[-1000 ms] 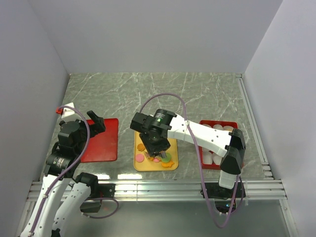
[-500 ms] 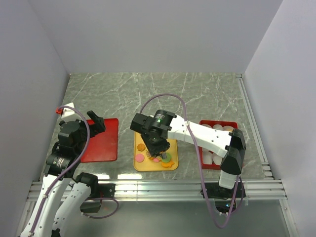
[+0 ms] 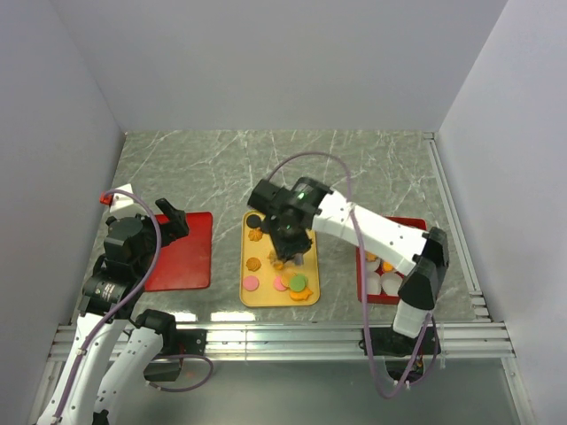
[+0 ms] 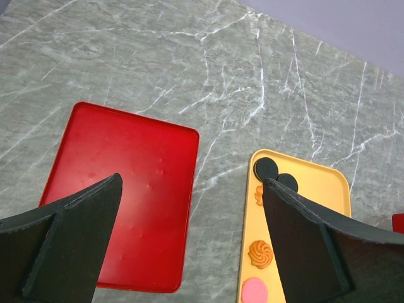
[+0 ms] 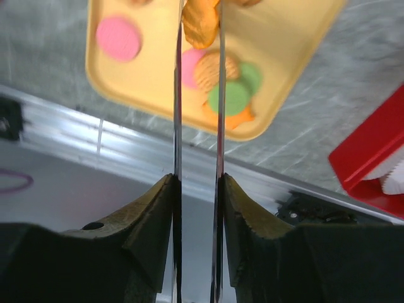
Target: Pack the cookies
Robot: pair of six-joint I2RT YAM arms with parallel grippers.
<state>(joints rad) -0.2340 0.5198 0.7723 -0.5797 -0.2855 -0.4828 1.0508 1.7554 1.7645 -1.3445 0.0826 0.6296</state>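
Currently your R gripper has its thin fingers drawn narrow, pinching an orange cookie edge-on between the tips. It hangs over the middle of the yellow tray, w/ the cookie clear of the tray floor as far as you can tell from the wrist view.

Under it, the rest of the cookies lie flat on that tray. At the near end there's a green round, a tan one overlapping it, pink rounds and an orange shape. Further up the left side are orange swirls, and black rounds sit at the far-left corner.

To the right, just beside the yellow tray, the red bin holds white paper cups; a couple of orange pieces show among the far cups.

Your L gripper is spread wide w/ nothing between the fingers, hovering over the flat red tray on the left. That tray is near the yellow one but apart from it on the marble tabletop.
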